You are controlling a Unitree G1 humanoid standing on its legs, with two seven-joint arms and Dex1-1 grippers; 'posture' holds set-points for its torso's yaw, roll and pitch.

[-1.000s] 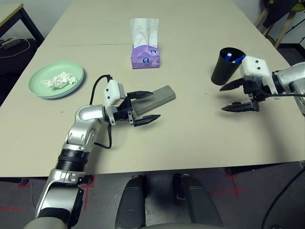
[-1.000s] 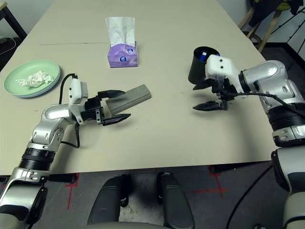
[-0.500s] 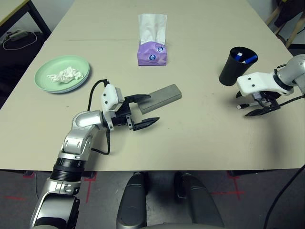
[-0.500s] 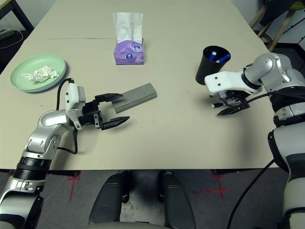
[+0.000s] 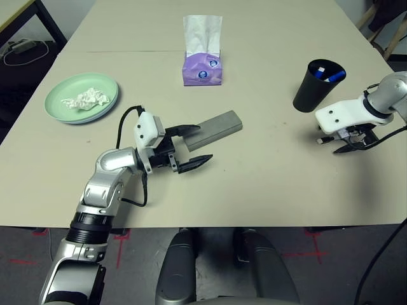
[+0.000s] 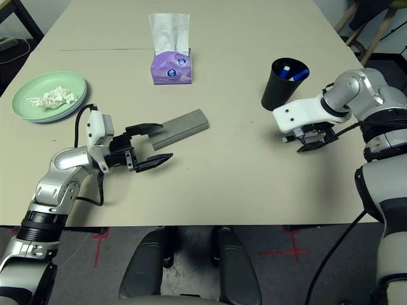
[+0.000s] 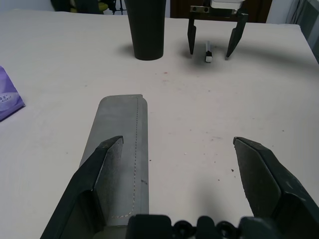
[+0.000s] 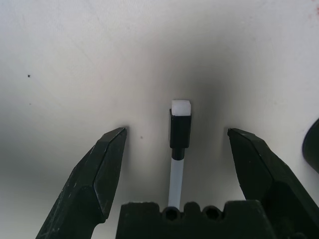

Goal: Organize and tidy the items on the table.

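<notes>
**Both tools spread wide, nothing gripped**

Left tool [image 5: 189,147] level over the beige surface [image 5: 254,171], fingers wide apart, holding nothing. Long grey glasses case [image 5: 215,128] lying flat with its near end beneath one finger [image 7: 92,186], the rest of it stretching away ahead of the tool; the other finger well clear of it over bare surface. Off behind that tool's wrist, a pale green plate [image 5: 81,96] with a crumpled white tissue wad [image 5: 86,100] on it. Off to the case's side, a purple tissue box [image 5: 203,68].

Right tool [image 6: 311,141] pointing steeply down, fingers equally wide, empty. Small black-and-white pen [image 8: 178,144] lying on the surface directly between its fingertips, touching neither. Black cup [image 5: 315,85] with blue items inside standing just beside this tool.
</notes>
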